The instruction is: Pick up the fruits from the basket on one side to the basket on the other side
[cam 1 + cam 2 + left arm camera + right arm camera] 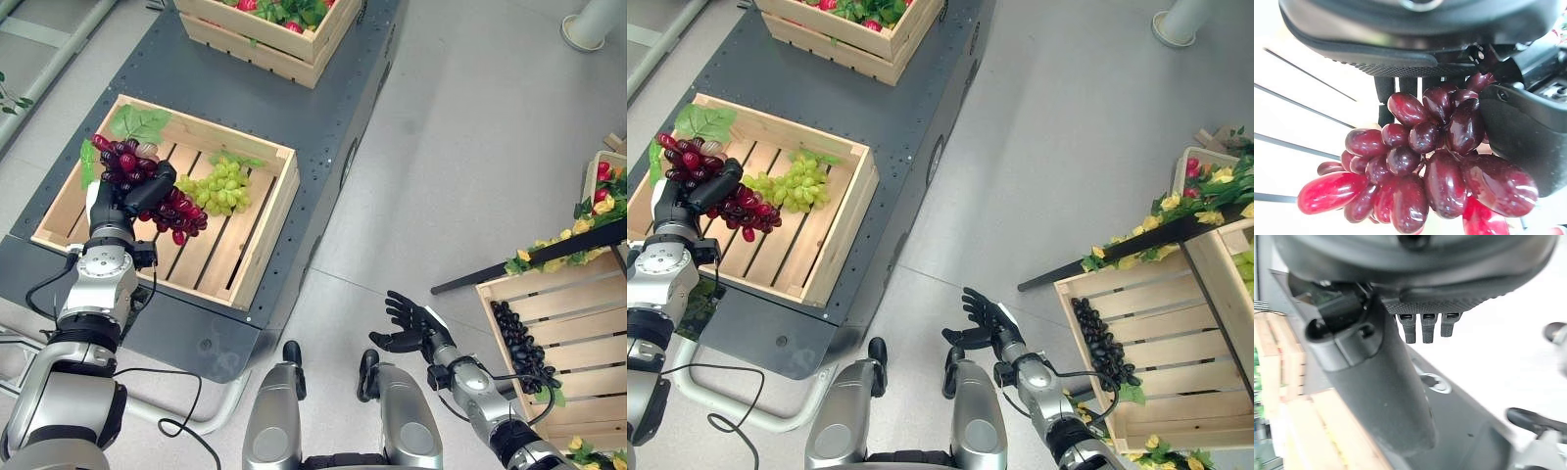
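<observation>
A bunch of dark red grapes hangs in my left hand, whose fingers and thumb are curled round its middle. It is held over the left part of the wooden crate on the dark platform. In the left wrist view the red grapes dangle just past the thumb. A bunch of green grapes lies on the crate's slats, right of the red bunch. My right hand hovers open, fingers spread, above the floor left of a second wooden crate that holds black grapes.
Another crate with red fruit and leaves stands at the back of the platform. A dark bar with yellow flowers crosses above the right crate. A small crate of fruit sits at the far right.
</observation>
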Robot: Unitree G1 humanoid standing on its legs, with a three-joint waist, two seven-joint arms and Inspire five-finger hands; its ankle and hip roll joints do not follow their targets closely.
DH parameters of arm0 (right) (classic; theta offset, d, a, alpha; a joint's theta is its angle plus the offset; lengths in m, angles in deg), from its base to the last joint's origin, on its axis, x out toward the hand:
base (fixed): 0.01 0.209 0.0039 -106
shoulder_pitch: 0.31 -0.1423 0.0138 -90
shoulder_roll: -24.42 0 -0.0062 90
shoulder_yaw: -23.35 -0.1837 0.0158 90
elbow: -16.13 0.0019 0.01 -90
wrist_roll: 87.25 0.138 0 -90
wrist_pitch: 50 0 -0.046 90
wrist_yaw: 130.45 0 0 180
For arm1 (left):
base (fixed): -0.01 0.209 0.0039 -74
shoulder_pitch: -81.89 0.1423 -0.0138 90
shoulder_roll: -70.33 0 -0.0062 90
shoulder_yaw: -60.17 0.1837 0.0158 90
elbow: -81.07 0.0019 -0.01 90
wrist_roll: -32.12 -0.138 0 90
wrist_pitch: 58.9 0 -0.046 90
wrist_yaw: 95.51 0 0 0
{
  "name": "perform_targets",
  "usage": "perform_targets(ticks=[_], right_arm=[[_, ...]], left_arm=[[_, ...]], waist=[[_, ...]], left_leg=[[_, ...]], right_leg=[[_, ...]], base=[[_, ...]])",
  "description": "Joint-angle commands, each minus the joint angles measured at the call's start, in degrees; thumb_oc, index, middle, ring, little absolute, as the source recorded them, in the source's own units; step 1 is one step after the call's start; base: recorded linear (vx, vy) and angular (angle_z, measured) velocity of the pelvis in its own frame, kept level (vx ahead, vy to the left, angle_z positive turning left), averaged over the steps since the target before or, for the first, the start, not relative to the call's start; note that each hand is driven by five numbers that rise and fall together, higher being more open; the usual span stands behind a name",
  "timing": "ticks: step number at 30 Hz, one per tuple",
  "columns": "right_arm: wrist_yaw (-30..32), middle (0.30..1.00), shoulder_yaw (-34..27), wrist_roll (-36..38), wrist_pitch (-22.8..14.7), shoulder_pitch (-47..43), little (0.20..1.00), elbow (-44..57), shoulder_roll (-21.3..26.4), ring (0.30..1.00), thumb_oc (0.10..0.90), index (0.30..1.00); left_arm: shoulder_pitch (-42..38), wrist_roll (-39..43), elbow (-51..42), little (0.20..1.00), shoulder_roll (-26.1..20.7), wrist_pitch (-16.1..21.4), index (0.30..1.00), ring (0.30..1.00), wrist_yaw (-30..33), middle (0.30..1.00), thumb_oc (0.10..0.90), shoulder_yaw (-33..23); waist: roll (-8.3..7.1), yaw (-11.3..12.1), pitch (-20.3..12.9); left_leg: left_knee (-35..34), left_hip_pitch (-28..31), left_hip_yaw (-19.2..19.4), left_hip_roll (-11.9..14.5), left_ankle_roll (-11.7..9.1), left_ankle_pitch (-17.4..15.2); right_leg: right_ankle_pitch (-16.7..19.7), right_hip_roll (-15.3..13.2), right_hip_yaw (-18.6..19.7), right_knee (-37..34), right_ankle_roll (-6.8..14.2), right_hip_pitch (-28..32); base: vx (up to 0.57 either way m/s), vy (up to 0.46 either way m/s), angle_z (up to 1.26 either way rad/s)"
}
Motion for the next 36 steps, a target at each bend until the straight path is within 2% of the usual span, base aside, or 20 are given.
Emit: perform_targets(ticks=[1,4,6,10,13,14,17,23,25,28,33,36], right_arm=[[3.38,0.9,-1.77,-1.13,-2.89,2.67,0.9,6.04,1.11,0.9,0.8,0.9],[2.44,0.9,-1.23,-0.67,-2.51,2.67,0.9,10.63,1.15,0.9,0.8,0.9],[-1.0,0.9,-0.64,0.91,-1.24,1.77,0.9,14.15,1.5,0.9,0.8,0.9],[-5.54,0.9,0.17,7.66,0.65,-2.4,0.9,17.97,2.73,0.9,0.8,0.9],[-6.3,0.9,0.15,11.25,2.22,-5.76,0.9,18.87,2.57,0.9,0.8,0.9],[-5.73,0.9,0.17,13.41,3.87,-9.76,0.9,20.15,1.94,0.9,0.8,0.9],[-3.35,0.9,0.77,14.9,5.71,-15.32,0.9,21.6,1.38,0.9,0.8,0.9],[3.35,0.9,2.24,15.37,10.02,-26.5,0.9,22.28,1.04,0.9,0.8,0.9],[4.16,0.9,2.63,16.23,10.82,-28.46,0.9,22.29,0.94,0.9,0.8,0.9],[7.12,0.9,4.04,18.93,11.66,-33.98,0.9,20.78,-0.52,0.9,0.8,0.9],[7.46,0.9,5.19,24.29,14.1,-37.23,0.9,18.43,-2.06,0.9,0.8,0.9],[7.66,0.9,6.0,26.87,14.07,-37.98,0.9,16.66,-2.87,0.9,0.8,0.9]], left_arm=[[-0.82,0.58,-5.51,0.3,1.38,11.93,0.3,0.3,1.61,0.3,0.4,-3.27],[-0.88,-1.35,-7.8,0.3,0.87,12.24,0.3,0.3,0.79,0.3,0.4,-2.26],[-1.85,-2.29,-9.35,0.3,0.33,11.84,0.3,0.3,-0.81,0.3,0.4,-1.05],[-5.89,-2.28,-9.78,0.3,-1.31,12.51,0.3,0.3,-5.59,0.3,0.4,2.68],[-8.82,-1.75,-9.37,0.3,-1.96,12.5,0.3,0.3,-7.72,0.3,0.4,4.98],[-12.59,-1.62,-8.72,0.3,-2.26,12.83,0.3,0.3,-9.94,0.3,0.4,7.87],[-18.42,-1.1,-8.45,0.3,-1.82,12.58,0.3,0.3,-11.4,0.3,0.4,12.44],[-25.81,-1.56,-8.48,0.3,1.05,11.85,0.3,0.3,-11.96,0.3,0.4,19.05],[-26.87,-1.47,-8.87,0.3,1.88,11.44,0.3,0.3,-11.94,0.3,0.4,20.01],[-29.18,-2.71,-8.96,0.3,5.52,10.62,0.3,0.3,-12.01,0.3,0.4,22.92],[-30.3,-2.05,-8.55,0.3,8.79,10.55,0.3,0.3,-12.84,0.3,0.4,25.16],[-30.55,-1.35,-8.75,0.3,10.19,10.48,0.3,0.3,-13.46,0.3,0.4,25.99]], waist=[[4.07,-0.91,-13.74],[4.63,-1.01,-15.67],[4.98,-0.82,-17.36],[5.54,-0.54,-19.69],[5.91,-0.53,-20.57],[6.25,-0.37,-21.32],[6.57,-0.21,-22.18],[6.5,-0.38,-23.5],[6.39,-0.43,-23.67],[6.11,-0.63,-24.36],[5.7,-0.82,-25.16],[5.49,-0.88,-25.58]], left_leg=[[-7.39,7.26,-0.67,-5.66,1.86,-5.57],[-10.09,9.11,-1.13,-5.76,1.57,-4.69],[-12.2,10.37,-1.62,-5.91,1.4,-3.98],[-16.11,12.65,-2.39,-6.02,1.07,-2.52],[-18.19,13.7,-2.55,-5.92,0.82,-1.69],[-20.5,14.6,-2.83,-5.88,0.53,-0.73],[-22.86,15.42,-3.07,-5.98,0.13,0.33],[-23.46,15.52,-2.45,-5.57,-0.06,0.49],[-23.46,15.6,-2.2,-5.44,-0.15,0.48],[-24.07,16.22,-2.09,-5.18,-0.51,0.65],[-24.27,16.54,-1.85,-4.84,-0.86,0.85],[-24.37,16.72,-1.7,-4.61,-1.04,0.96]], right_leg=[[2.87,0.68,0.17,-10.59,0.12,5.34],[3.83,0.94,0.3,-13.1,0.27,7.33],[4.61,1.15,0.27,-15.11,0.4,8.77],[5.98,1.62,-0.04,-18.27,0.64,11.03],[6.66,1.82,-0.15,-19.91,0.72,12.11],[7.55,2.02,-0.49,-21.84,0.89,13.05],[8.67,2.47,-0.99,-24.53,1.06,14.24],[8.84,3.06,-0.52,-25.9,0.64,14.6],[8.8,3.2,-0.41,-26.19,0.46,14.84],[8.9,3.86,-0.03,-27.44,-0.08,15.82],[9.02,4.37,0.22,-28.37,-0.58,16.47],[9.04,4.67,0.32,-28.88,-0.87,16.85]], base=[[0.05,-0.074,-0.03],[0.03,-0.106,0.02],[0.01,-0.132,0.03],[-0.01,-0.146,0.04],[-0.03,-0.109,0.1],[-0.06,-0.153,0.01],[-0.05,-0.137,-0.02],[-0.05,-0.113,-0.03],[-0.03,-0.077,-0.02],[-0.01,-0.081,-0.03],[0.01,-0.043,-0.06],[0.02,-0.021,-0.06]])
